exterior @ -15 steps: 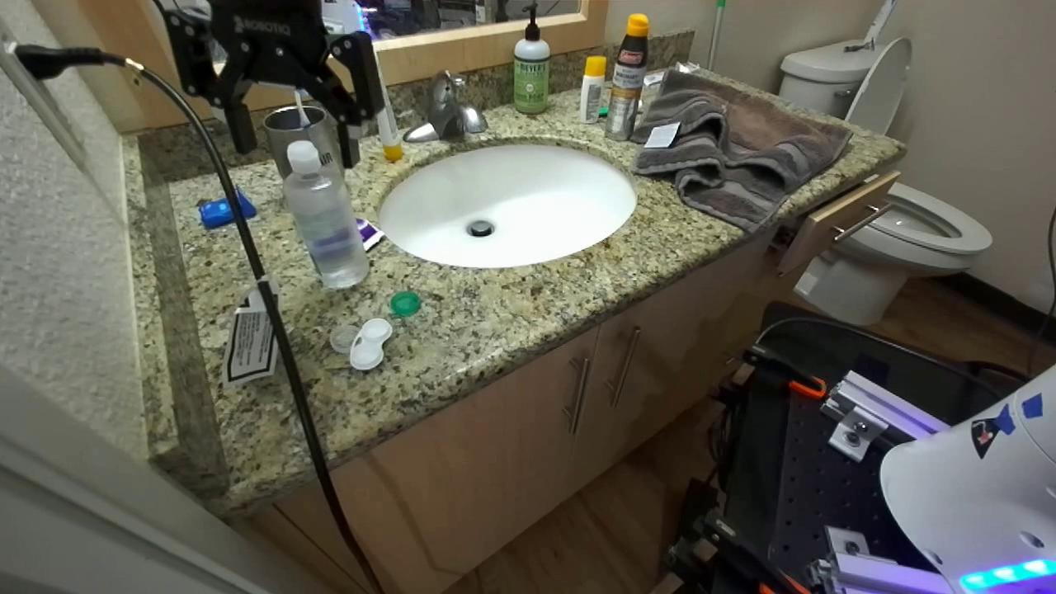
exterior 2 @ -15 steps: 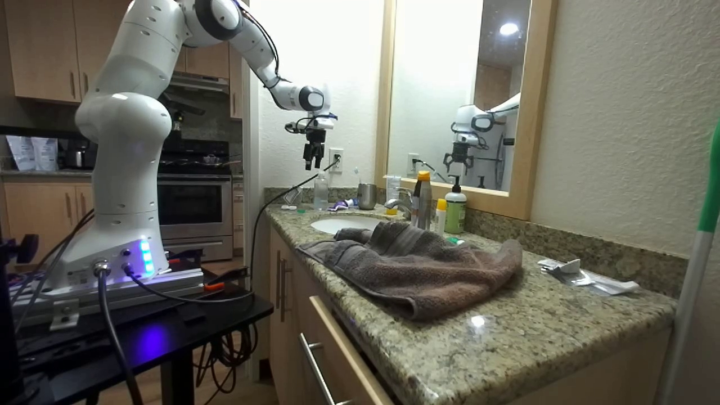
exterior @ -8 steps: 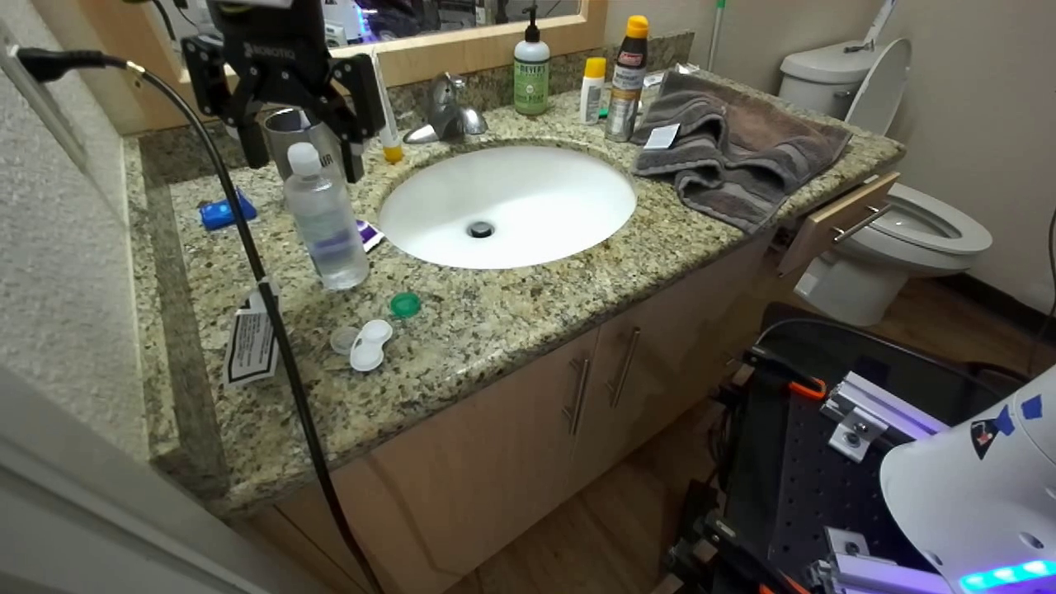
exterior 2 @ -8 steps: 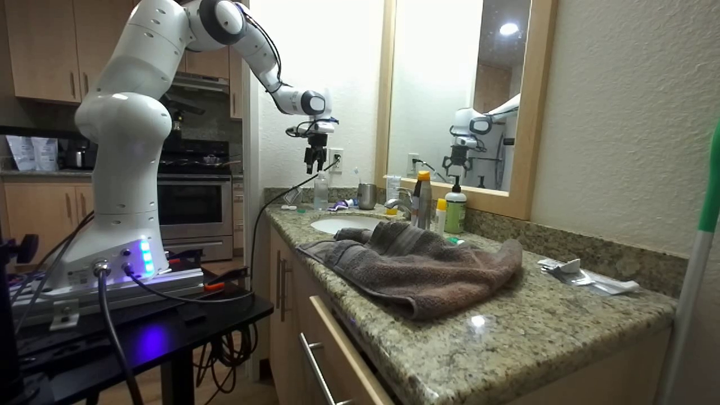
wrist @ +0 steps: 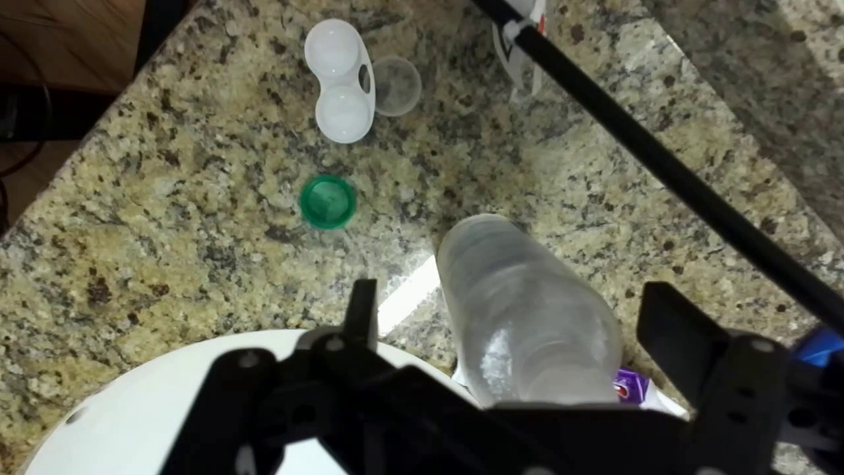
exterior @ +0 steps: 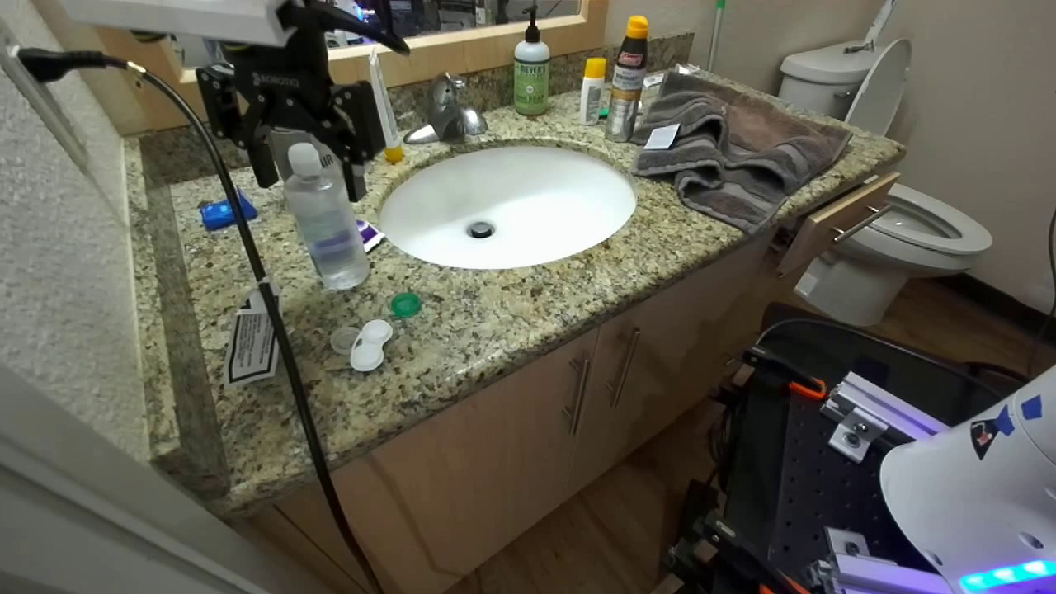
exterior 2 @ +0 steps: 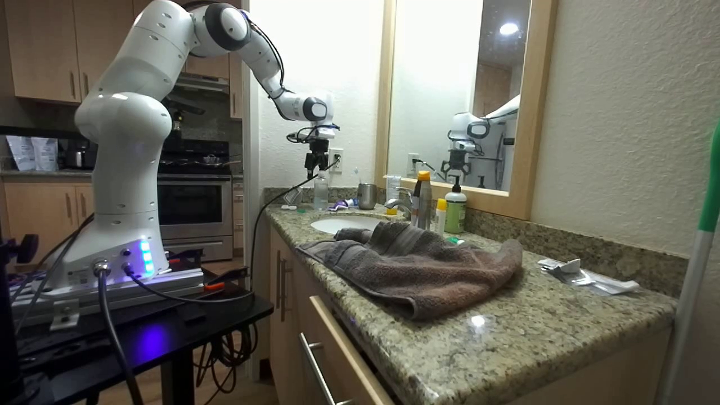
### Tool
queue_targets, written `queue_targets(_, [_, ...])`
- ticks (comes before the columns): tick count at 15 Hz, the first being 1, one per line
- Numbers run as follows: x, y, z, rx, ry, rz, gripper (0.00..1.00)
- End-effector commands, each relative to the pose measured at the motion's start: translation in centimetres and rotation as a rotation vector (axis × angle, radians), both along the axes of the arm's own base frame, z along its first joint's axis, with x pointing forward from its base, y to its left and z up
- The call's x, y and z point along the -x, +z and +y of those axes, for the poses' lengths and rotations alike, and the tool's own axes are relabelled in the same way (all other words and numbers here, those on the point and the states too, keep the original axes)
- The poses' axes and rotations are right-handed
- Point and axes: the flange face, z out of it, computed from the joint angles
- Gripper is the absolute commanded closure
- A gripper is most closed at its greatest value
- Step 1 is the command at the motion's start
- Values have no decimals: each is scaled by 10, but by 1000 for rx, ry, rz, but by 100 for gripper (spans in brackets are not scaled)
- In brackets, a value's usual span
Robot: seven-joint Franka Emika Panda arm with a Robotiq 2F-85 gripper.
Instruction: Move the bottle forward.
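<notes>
Speckled worktop (exterior: 462, 338) is stretching out below your gripper (exterior: 310, 178). You are holding its fingers (wrist: 361, 310) apart, and the clear bottle (exterior: 330, 238) is standing upright, between them in the wrist view with gaps on both sides. Behind the gripper, in an exterior view, a grey cup (exterior: 329, 157) is showing; out past the fingers, in the wrist view, a green cap (wrist: 328, 202) and white lens case (wrist: 341, 86) are lying.

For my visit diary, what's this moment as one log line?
Fingers: open | clear plastic bottle: upright on granite countertop, between fingers in wrist view | grip: none
</notes>
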Motion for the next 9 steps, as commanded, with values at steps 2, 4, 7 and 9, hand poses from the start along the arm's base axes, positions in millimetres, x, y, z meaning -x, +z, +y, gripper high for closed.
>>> queue_targets(2, [-1, 0, -13, 33, -65, -7, 0])
queue_targets(4, [-1, 1, -11, 19, -54, 3, 0])
queue_targets(7, [-2, 1, -14, 23, -70, 4, 0])
queue_targets(9, [-1, -1, -14, -3, -62, 7, 25])
